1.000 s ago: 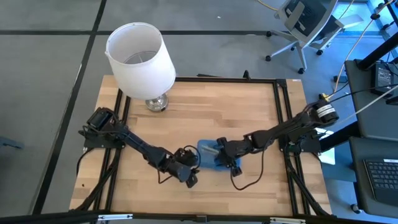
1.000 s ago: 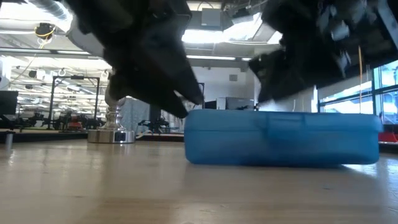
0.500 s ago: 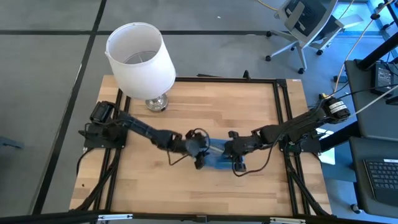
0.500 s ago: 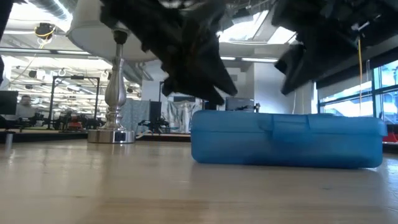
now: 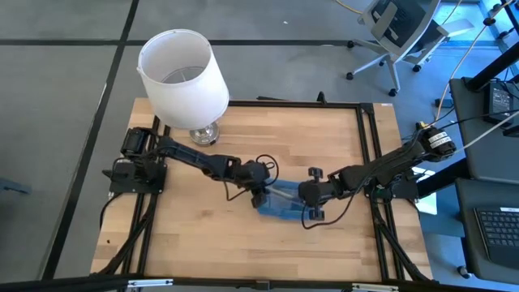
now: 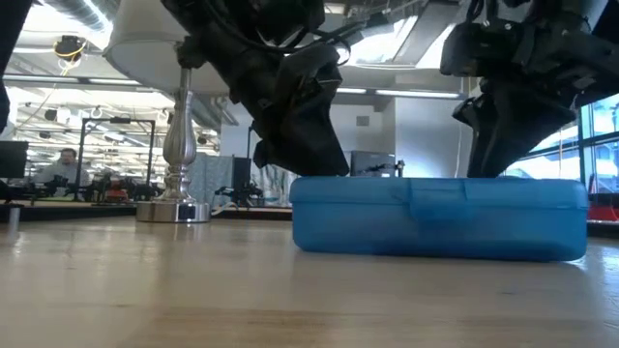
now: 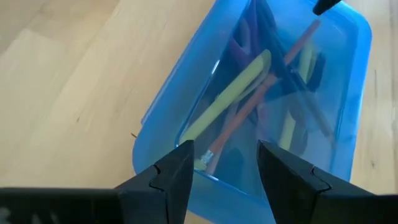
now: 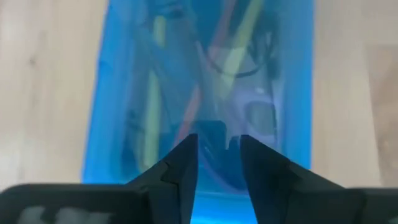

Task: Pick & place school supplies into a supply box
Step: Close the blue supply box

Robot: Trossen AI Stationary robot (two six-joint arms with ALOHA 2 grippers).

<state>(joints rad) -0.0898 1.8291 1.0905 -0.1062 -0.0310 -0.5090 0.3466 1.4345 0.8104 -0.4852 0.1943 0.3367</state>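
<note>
The translucent blue pencil case (image 5: 281, 204) is lying closed and flat on the wooden desk (image 5: 324, 146), toward its front middle, with both arms reaching in over it. The left claw (image 7: 221, 171) is hanging over the case's left end, its two dark fingers (image 7: 166, 180) standing apart with nothing between them. The right claw (image 8: 219, 163) is hovering over the opposite end, its fingers spread a little and gripping nothing, though from the low view its tips may be touching the lid. Through the lid, pens and pencils (image 7: 231, 99) are showing in a loose crossed heap, yellow, orange and dark ones among them, and purple-handled scissors (image 8: 256, 112) are lying near the right claw's end. A lamp with a white shade (image 5: 182, 75) is standing at the desk's far left corner, well apart from the case. In the room behind, a person (image 6: 66, 166) is sitting at a workstation.
</note>
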